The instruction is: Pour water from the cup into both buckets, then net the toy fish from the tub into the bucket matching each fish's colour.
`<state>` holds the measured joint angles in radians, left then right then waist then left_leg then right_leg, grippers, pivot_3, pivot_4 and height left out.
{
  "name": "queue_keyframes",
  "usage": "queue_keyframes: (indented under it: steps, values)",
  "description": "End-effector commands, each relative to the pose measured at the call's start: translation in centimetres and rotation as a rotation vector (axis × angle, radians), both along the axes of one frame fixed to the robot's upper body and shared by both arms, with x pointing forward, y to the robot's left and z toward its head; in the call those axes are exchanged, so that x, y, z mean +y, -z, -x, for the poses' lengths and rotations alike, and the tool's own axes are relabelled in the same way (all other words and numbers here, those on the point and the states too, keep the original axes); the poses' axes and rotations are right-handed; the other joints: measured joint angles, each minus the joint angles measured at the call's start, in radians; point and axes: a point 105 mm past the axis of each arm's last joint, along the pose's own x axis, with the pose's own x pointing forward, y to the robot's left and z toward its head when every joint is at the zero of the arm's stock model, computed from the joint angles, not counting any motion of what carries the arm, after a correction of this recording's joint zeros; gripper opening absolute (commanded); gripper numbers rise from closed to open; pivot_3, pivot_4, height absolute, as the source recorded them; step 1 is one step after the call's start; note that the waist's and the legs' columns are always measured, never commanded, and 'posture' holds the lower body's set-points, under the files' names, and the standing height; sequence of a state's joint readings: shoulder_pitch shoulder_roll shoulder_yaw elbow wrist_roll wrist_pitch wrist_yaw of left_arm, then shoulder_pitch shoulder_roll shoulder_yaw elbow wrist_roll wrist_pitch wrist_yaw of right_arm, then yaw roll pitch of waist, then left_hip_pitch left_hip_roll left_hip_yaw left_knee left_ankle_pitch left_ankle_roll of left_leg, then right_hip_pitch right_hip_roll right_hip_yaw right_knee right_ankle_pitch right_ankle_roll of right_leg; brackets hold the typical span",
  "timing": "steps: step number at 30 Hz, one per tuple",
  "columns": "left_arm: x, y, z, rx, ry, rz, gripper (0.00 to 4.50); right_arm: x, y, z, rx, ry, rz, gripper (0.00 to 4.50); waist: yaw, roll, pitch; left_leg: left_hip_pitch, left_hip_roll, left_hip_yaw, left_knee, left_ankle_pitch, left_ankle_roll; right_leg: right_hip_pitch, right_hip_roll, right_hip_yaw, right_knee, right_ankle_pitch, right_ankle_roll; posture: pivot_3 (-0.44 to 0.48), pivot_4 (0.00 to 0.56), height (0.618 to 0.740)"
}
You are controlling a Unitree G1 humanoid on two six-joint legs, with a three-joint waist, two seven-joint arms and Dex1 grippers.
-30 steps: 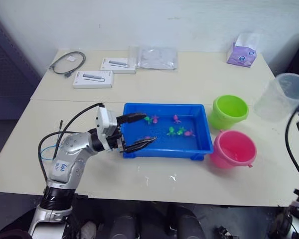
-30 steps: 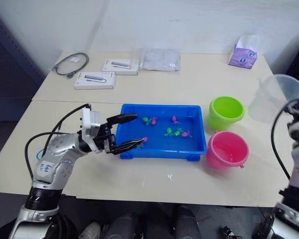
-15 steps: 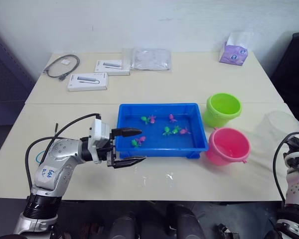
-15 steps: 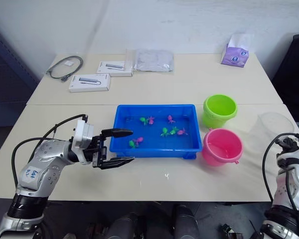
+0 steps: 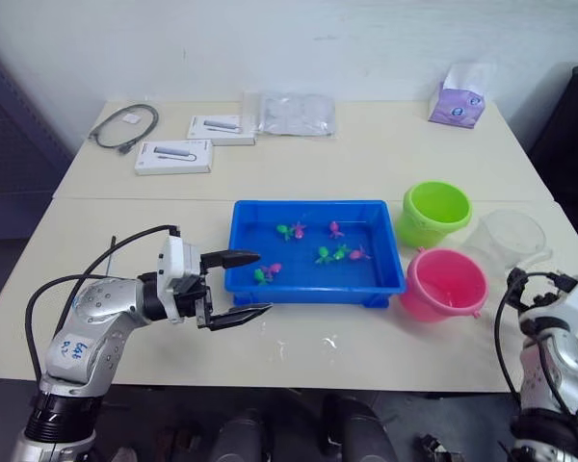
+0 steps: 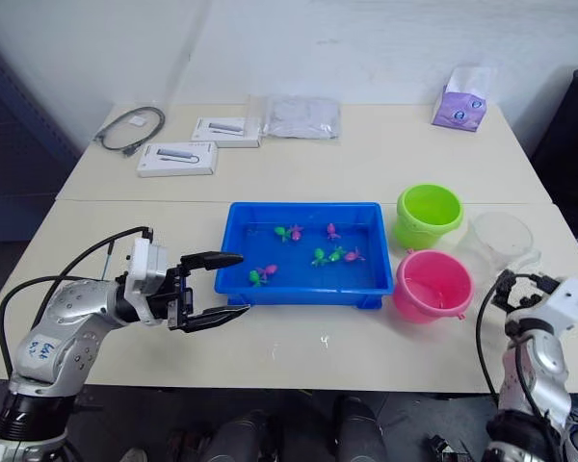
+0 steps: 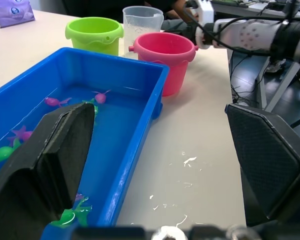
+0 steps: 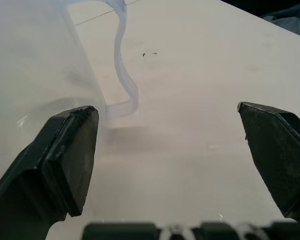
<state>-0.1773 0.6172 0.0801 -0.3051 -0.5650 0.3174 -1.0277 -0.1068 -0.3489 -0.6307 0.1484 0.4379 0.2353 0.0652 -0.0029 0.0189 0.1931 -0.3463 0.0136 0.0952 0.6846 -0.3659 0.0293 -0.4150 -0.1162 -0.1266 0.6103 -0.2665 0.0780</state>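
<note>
Right wrist view: gripper [image 8: 165,150] spread wide beside the cup [image 8: 45,65], gripping nothing. Left gripper [image 5: 246,286] likewise gaped by the tub [image 5: 390,258]; risked nudging it, spilling water across the surface [image 5: 366,164].

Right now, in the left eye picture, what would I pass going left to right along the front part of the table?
Left gripper → blue tub → pink bucket → clear cup.

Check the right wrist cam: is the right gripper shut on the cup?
No, the right gripper is open, and the cup stands on the table beside one finger.
</note>
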Motion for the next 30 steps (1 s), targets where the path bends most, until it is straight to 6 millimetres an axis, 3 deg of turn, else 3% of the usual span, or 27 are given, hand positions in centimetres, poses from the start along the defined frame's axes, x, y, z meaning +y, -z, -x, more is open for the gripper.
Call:
queue_keyframes:
  steps: [1,3,5,7,11,14,18,22,27,30]
  values:
    - [1.5,0.0,0.3,-0.031,-0.070,-0.031,4.50,0.8,-2.3,2.0,-0.020,-0.075,0.054,4.41,-0.001,0.000,0.000,0.001,0.000,0.000,0.000,0.000,0.000,0.000,0.000,0.000,0.000,0.000,0.000,0.000,0.150,0.740]
    - [2.6,0.2,0.2,-0.028,-0.126,-0.038,4.50,1.5,-3.0,3.2,-0.007,-0.147,0.086,4.41,0.000,0.000,0.000,0.002,0.001,0.000,-0.002,-0.001,-0.001,0.000,0.001,0.000,0.000,-0.001,-0.001,0.000,0.150,0.740]
    - [4.2,0.3,0.0,-0.022,-0.218,-0.031,4.50,3.0,-5.1,3.9,-0.062,-0.291,0.169,4.41,-0.001,0.000,0.000,0.002,0.002,0.000,-0.002,-0.001,-0.001,0.000,0.001,0.000,0.000,-0.001,-0.002,0.000,0.150,0.740]
    - [6.1,0.5,0.2,-0.025,-0.325,-0.029,4.50,5.9,-7.7,4.7,-0.160,-0.515,0.261,4.41,-0.004,0.000,0.000,0.004,0.002,0.002,-0.002,-0.002,0.000,0.000,0.001,0.003,-0.003,-0.001,-0.002,0.000,0.150,0.740]
    - [10.9,1.3,1.0,-0.027,-0.604,-0.013,4.50,11.2,-10.7,6.7,-0.273,-0.912,0.450,4.41,-0.006,-0.004,0.000,0.009,0.004,0.006,-0.004,-0.007,0.000,0.001,0.002,0.006,-0.003,-0.002,-0.002,0.000,0.150,0.740]
    - [14.7,2.7,1.8,0.025,-0.843,-0.021,4.50,13.6,-11.0,7.7,-0.285,-1.107,0.485,4.41,0.002,-0.008,-0.002,0.010,0.004,0.006,-0.004,-0.008,0.001,0.002,0.002,0.006,-0.003,-0.002,-0.003,0.000,0.150,0.740]
    - [19.5,4.5,4.5,0.025,-1.128,-0.077,4.50,17.7,-10.9,8.9,-0.334,-1.441,0.498,4.41,0.004,-0.011,-0.001,0.010,0.004,0.006,-0.003,-0.013,0.007,0.002,0.000,0.006,-0.006,-0.002,-0.003,0.000,0.150,0.740]
    - [23.3,6.2,7.8,0.092,-1.379,-0.055,4.50,20.3,-9.9,9.2,-0.388,-1.583,0.497,4.41,0.007,-0.017,-0.002,0.010,0.005,0.006,-0.003,-0.015,0.008,0.002,-0.001,0.006,-0.008,-0.002,-0.003,0.000,0.150,0.740]
    - [25.8,7.4,10.8,0.191,-1.606,0.018,4.50,21.3,-9.5,8.4,-0.429,-1.619,0.482,4.41,0.010,-0.018,-0.002,0.010,0.005,0.006,-0.003,-0.017,0.004,0.002,-0.001,0.006,-0.010,-0.002,-0.004,0.000,0.150,0.740]
    - [26.2,7.5,11.1,0.208,-1.656,0.014,4.50,21.8,-9.5,8.2,-0.440,-1.639,0.485,4.41,0.018,-0.018,-0.003,0.009,0.005,0.006,-0.003,-0.018,0.003,0.002,-0.001,0.006,-0.011,-0.002,-0.004,0.000,0.150,0.740]
